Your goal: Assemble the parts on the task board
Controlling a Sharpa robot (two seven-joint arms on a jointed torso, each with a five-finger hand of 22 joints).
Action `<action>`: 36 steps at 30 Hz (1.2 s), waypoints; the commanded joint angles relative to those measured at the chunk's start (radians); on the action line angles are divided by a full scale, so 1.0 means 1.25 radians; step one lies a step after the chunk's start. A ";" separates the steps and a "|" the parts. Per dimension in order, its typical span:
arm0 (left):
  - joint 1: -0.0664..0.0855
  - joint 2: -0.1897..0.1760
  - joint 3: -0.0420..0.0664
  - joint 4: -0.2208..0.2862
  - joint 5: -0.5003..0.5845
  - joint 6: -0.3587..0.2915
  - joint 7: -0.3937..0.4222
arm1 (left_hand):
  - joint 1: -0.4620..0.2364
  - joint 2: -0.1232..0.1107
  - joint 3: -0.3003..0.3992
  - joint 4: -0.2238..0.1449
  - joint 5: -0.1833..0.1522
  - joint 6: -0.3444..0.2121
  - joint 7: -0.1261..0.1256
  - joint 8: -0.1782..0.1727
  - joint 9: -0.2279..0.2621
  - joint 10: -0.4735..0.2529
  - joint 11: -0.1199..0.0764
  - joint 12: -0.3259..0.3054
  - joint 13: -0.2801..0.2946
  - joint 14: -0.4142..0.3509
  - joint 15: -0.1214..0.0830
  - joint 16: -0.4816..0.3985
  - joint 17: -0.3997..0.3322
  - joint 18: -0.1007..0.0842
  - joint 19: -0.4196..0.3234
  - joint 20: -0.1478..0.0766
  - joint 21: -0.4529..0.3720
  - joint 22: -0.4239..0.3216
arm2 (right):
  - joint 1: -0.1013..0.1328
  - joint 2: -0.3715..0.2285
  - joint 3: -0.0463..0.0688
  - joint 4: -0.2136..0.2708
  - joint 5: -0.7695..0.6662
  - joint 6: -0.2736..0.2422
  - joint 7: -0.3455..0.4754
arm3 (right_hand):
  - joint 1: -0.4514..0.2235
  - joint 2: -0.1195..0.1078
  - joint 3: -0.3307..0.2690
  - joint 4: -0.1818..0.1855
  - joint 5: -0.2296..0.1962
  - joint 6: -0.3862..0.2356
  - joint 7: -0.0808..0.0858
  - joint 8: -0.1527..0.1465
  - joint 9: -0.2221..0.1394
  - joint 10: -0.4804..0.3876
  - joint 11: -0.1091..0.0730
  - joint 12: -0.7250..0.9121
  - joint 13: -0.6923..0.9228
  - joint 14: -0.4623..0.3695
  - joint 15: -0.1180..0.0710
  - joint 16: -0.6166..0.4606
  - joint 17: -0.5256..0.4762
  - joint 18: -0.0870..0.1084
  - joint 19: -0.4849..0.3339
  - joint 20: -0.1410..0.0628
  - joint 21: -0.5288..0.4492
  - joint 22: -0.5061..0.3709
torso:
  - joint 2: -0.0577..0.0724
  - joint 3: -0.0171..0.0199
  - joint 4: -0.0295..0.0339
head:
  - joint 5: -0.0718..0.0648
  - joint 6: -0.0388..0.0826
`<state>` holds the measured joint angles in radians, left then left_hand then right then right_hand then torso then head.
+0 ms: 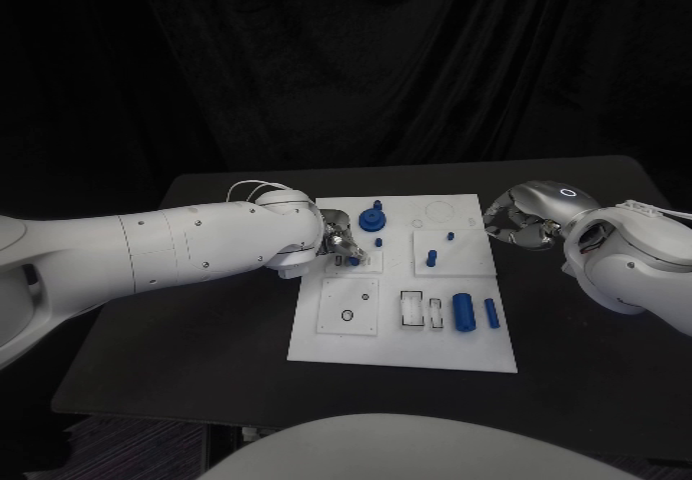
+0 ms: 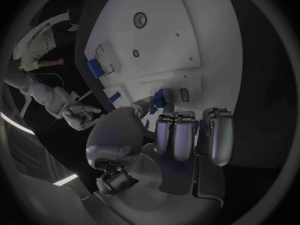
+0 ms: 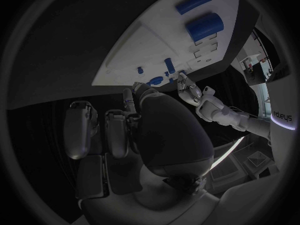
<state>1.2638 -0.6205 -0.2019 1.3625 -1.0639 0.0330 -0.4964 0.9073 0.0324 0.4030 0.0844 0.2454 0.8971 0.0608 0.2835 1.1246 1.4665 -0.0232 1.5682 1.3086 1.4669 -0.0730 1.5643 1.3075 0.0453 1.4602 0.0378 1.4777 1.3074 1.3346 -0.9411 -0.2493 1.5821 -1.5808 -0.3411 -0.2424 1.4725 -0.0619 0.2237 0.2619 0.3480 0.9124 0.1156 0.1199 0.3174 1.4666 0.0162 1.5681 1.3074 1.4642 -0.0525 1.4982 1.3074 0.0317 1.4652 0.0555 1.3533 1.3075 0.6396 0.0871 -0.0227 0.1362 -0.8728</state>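
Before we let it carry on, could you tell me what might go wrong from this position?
1. The left hand works over the task board close beside the tall blue stacked part; a sideways move could knock it.
2. A small blue piece sits at the left hand's fingertips; whether it is firmly held cannot be told, so it may slip.
3. The right hand hovers off the board's edge with fingers curled, near the small blue pegs; reaching in could crowd the left hand.
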 commanded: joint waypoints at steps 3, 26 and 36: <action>-0.013 0.005 -0.008 0.001 0.015 0.019 0.004 | -0.005 0.001 0.002 0.004 -0.001 0.005 -0.001 -0.006 0.001 0.083 0.007 0.002 0.210 0.083 0.005 0.005 0.211 0.000 0.000 0.006 -0.004 0.088 | -0.002 0.000 0.001 0.000 -0.005 0.006 -0.015 | 0.004 0.003 0.004 0.001 0.001 -0.003 0.001 -0.002 -0.001 0.072 0.005 -0.005 0.200 0.071 0.005 -0.005 0.159 0.016 0.015 0.005 -0.004 0.155 | 0.000 0.0000 -0.0004 | 0.000 0.000; -0.014 0.005 -0.008 -0.007 0.015 -0.018 0.014 | 0.006 0.003 0.001 0.001 0.016 0.010 -0.004 -0.008 0.005 0.083 0.005 0.002 0.210 0.083 0.004 0.005 0.211 -0.001 0.001 0.005 -0.004 0.089 | -0.002 -0.003 0.001 0.001 -0.005 0.009 -0.018 | 0.004 0.003 0.004 0.001 0.002 -0.003 0.001 -0.003 -0.001 0.070 0.006 -0.006 0.198 0.070 0.005 -0.006 0.157 0.017 0.014 0.005 -0.006 0.154 | 0.001 -0.0006 0.0001 | -0.003 0.000; -0.014 0.004 -0.008 -0.007 0.015 -0.015 0.015 | 0.008 0.002 0.001 0.000 0.019 0.011 -0.004 -0.008 0.005 0.083 0.005 0.002 0.210 0.083 0.003 0.005 0.211 -0.001 0.001 0.005 -0.004 0.090 | -0.002 -0.003 0.001 0.001 -0.005 0.011 -0.019 | 0.004 0.003 0.004 0.001 0.002 -0.003 0.001 -0.003 -0.001 0.070 0.006 -0.006 0.198 0.070 0.005 -0.006 0.157 0.017 0.014 0.005 -0.006 0.154 | 0.001 -0.0011 0.0007 | -0.004 0.000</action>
<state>1.2594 -0.6193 -0.2042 1.3545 -1.0576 0.0031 -0.4825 0.9075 0.0324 0.4031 0.0843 0.2658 0.9149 0.0602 0.2783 1.1316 1.4665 -0.0232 1.5682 1.3086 1.4669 -0.0731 1.5643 1.3075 0.0452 1.4602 0.0378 1.4777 1.3074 1.3344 -0.9438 -0.2491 1.5821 -1.5808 -0.3345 -0.2478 1.4725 -0.0619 0.2237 0.2618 0.3480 0.9124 0.1156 0.1199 0.3166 1.4666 0.0163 1.5644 1.3080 1.4642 -0.0525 1.4933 1.3074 0.0318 1.4652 0.0555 1.3474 1.3073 0.6405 0.0857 -0.0221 0.1309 -0.8728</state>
